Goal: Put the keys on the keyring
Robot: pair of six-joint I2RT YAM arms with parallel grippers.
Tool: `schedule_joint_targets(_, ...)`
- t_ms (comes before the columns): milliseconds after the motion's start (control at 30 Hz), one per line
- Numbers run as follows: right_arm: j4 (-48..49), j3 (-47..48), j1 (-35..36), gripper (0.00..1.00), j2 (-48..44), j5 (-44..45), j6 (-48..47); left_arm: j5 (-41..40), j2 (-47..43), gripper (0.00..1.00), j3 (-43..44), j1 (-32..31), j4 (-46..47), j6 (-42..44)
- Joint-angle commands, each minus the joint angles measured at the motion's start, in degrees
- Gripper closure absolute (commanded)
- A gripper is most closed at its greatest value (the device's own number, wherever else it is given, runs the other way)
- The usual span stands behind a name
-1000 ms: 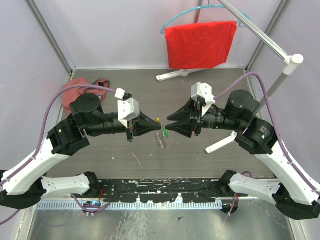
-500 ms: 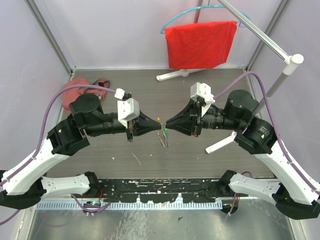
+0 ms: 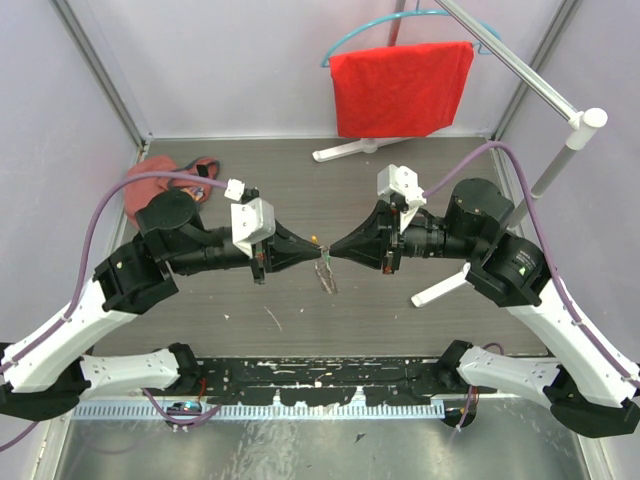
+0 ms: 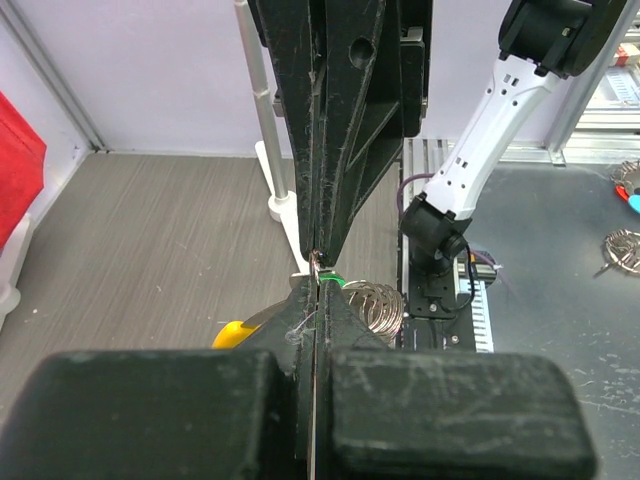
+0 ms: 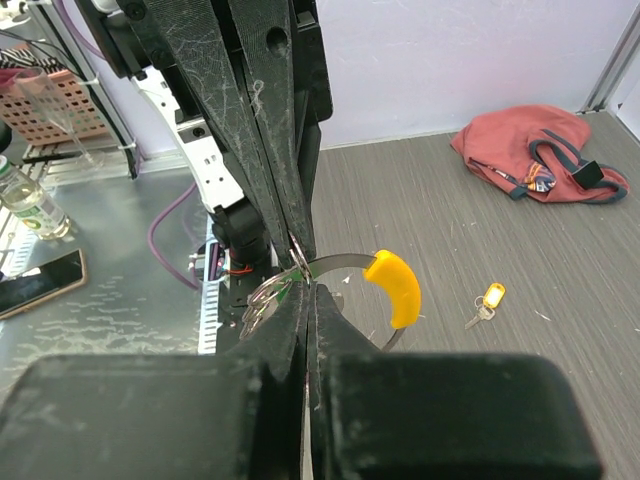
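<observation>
My two grippers meet tip to tip above the middle of the table. My left gripper is shut on the keyring's metal band. The keyring is a silvery band with a curved orange-yellow segment and coiled rings; it dangles below the tips. My right gripper is shut at the same spot, on a thin metal ring beside the green key, of which only a sliver shows. A small key with a yellow-gold tag lies on the table.
A red cloth pouch with cords lies at the back left. A red cloth hangs on a hanger at the back. A white stand with its foot is on the right.
My right gripper has closed. The dangling keyring still hangs at about the same height.
</observation>
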Motion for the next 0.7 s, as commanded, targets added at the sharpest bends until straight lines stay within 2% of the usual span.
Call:
schedule_joint_targets(0, 1.5, 0.8, 0.0, 0.99, -0.1, 0.0, 0.1, -0.3, -1.3, 1.0, -0.6, -0.2, 4.4, 0.2)
schedule_joint_targets(600, -2.0, 1.4, 0.0, 0.99, 2.1, 0.5, -0.6, 0.0, -1.4, 1.0, -1.1, -0.1, 7.9, 0.0)
schedule_joint_targets(667, -2.1, 1.4, -0.1, 0.93, 2.2, 0.5, -0.7, 0.0, -1.4, 1.0, -1.1, -0.2, 7.8, 0.0)
